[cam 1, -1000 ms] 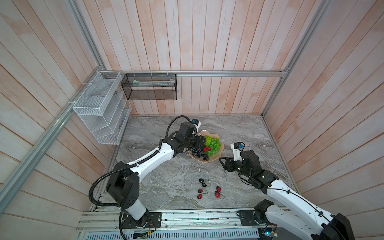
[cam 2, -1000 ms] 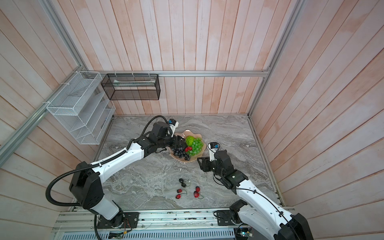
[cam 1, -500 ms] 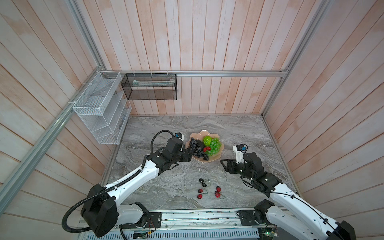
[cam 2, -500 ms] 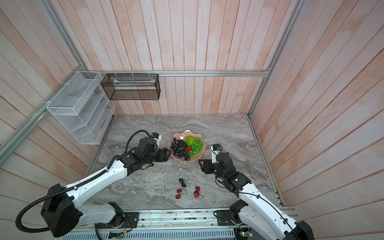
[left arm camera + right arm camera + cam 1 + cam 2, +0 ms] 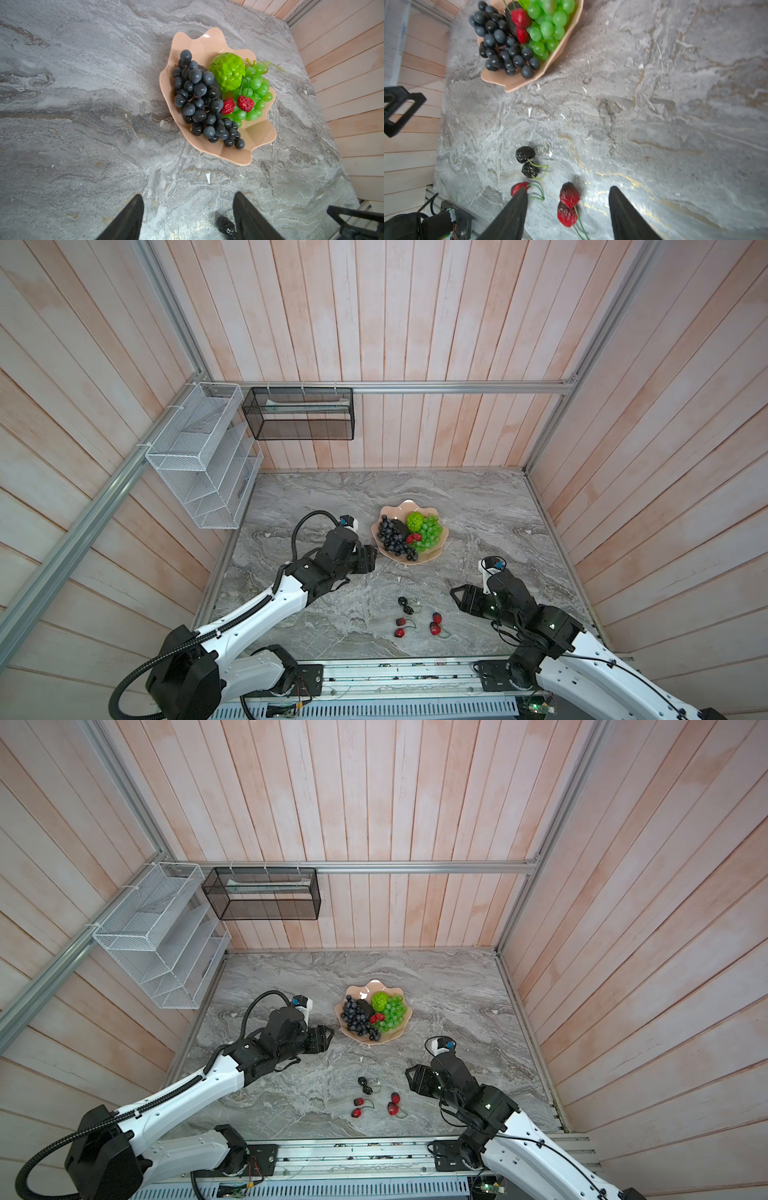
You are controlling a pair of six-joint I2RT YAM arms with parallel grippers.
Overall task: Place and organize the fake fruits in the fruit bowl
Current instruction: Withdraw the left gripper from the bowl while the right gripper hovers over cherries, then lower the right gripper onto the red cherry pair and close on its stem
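The peach-pink fruit bowl [image 5: 405, 504] [image 5: 370, 988] [image 5: 255, 133] [image 5: 517, 82] holds the dark purple grape bunch [image 5: 390, 536] [image 5: 199, 104], a green grape bunch [image 5: 430, 533] [image 5: 254, 93], a knobbly green fruit [image 5: 414, 521] [image 5: 227, 71], the black avocado [image 5: 401, 526] and a red cherry pair [image 5: 245, 103]. On the marble lie a black cherry pair [image 5: 405, 605] [image 5: 526, 162] and two red pairs [image 5: 400, 626] [image 5: 435, 623] [image 5: 569, 204]. My left gripper [image 5: 374, 558] [image 5: 188, 195] hangs open and empty beside the bowl. My right gripper [image 5: 456, 599] [image 5: 567, 189] is open over a red pair.
A white wire rack [image 5: 199, 460] hangs on the left wall and a black mesh basket [image 5: 299, 414] on the back wall. Wooden walls close three sides. A metal rail [image 5: 415, 672] runs along the front edge.
My left gripper has pulled back from over the bowl to its left side, jaws wider. My right gripper has moved toward the front, over the loose cherries, and opened further.
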